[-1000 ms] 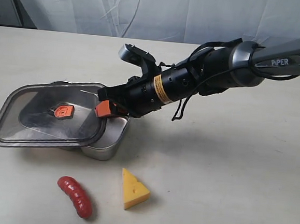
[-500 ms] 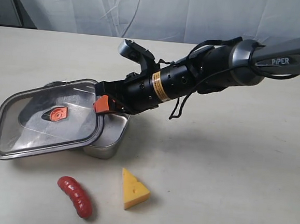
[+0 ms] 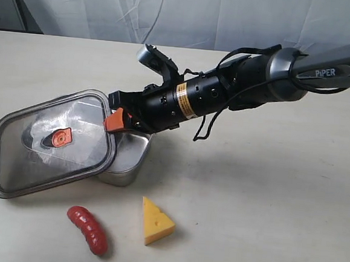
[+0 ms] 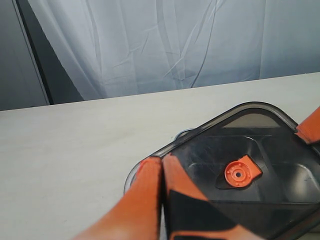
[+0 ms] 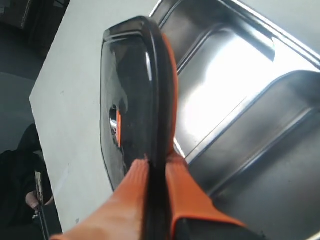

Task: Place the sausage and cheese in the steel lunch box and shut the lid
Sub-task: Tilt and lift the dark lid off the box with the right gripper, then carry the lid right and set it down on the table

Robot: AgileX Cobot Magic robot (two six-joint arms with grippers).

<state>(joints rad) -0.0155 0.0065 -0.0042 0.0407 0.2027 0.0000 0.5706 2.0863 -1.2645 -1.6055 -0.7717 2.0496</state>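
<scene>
Tabletop (image 3: 267, 193) sausage (image 3: 88, 230) and cheese (image 3: 156, 222) are seen only externally, six o'clock of steel lunch box (image 3: 127, 160); lid (image 3: 50, 142) is pinched by right gripper (image 3: 114, 119); left gripper (image 4: 161, 162) is closed.

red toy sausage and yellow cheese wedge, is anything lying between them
Nothing: the exterior view shows only bare beige tabletop between the ridged red toy sausage and the yellow holed cheese wedge.

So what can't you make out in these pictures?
Exterior view: the lid hides most of the lunch box.
Right wrist view: the right gripper and picture edge cut off the box's compartments.
Exterior view: the left gripper is out of frame.
Wrist views: neither sausage nor cheese shows.
</scene>
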